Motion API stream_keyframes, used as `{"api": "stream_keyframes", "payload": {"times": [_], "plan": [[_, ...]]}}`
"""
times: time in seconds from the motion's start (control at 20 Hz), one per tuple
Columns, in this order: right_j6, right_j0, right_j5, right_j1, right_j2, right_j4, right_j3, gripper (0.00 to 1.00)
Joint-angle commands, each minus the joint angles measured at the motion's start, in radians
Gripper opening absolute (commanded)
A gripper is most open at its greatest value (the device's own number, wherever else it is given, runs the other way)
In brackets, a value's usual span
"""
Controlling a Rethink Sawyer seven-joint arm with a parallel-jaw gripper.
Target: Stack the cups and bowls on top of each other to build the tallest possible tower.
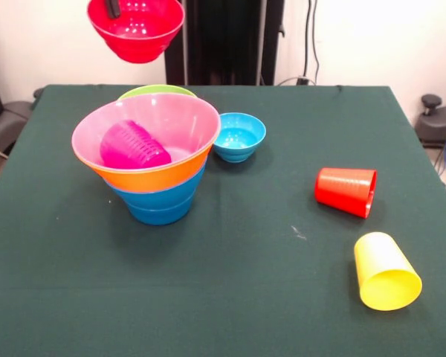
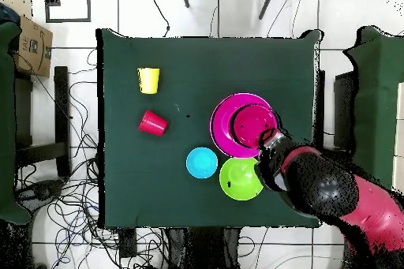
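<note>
Gripped by the robot's gripper (image 1: 114,7) at its rim, a small red bowl (image 1: 136,28) is held high in the air, above the tower. Only the dark tip of the gripper is seen at the top edge of the front view, closed on the bowl's rim.

Going from left to right in the front view, the tower (image 1: 150,165) is met first, on the left part of the green table (image 1: 230,297). It is made of blue bowls (image 1: 157,201) at the bottom, then an orange bowl (image 1: 152,178), then a wide pink bowl (image 1: 180,126) on top. A purple cup (image 1: 132,146) is seen lying on its side inside the pink bowl. A green bowl (image 1: 154,91) is partly hidden just behind the tower.

Next, a small light-blue bowl (image 1: 238,136) is set upright just beside the tower. Well apart to the right, a red cup (image 1: 346,191) is seen lying on its side. Nearer the front, a yellow cup (image 1: 386,271) is also lying on its side, with its open mouth turned toward the front.
</note>
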Motion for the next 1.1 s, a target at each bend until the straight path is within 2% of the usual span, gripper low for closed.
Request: {"api": "stream_keyframes", "payload": {"times": [0.05,0.6,0.65,0.8,1.1], "plan": [[0.116,0.054,-0.051,0.029,-0.060,0.002,0.093,0.00],[0.117,0.085,-0.128,0.099,-0.091,-0.013,0.060,0.00],[0.104,0.082,-0.125,0.101,-0.086,-0.008,0.062,1.00],[0.123,0.085,-0.166,0.093,-0.093,-0.007,0.067,1.00],[0.119,0.081,-0.178,0.094,-0.089,0.005,0.068,1.00]]}}
